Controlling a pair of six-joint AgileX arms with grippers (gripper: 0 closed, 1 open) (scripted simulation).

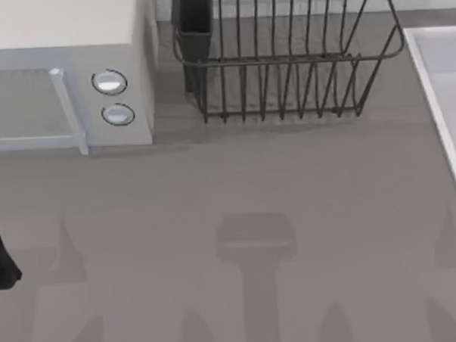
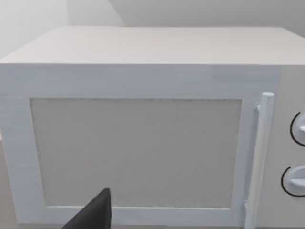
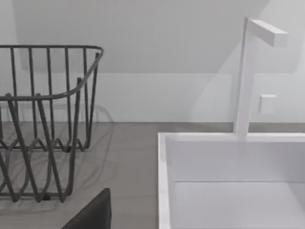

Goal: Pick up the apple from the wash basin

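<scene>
Four large things fill our frames: tabletop (image 1: 251, 185), microwave (image 1: 65, 72) upper left, wash basin (image 1: 444, 93) at right edge, then dish rack (image 1: 283, 55). We judge the reach not begun; next we approach the basin. Apple unseen, so its place and axis unknown. End effector states we cannot tell.

The pale rectangular wash basin (image 1: 436, 78) lies recessed at the table's right edge.
</scene>
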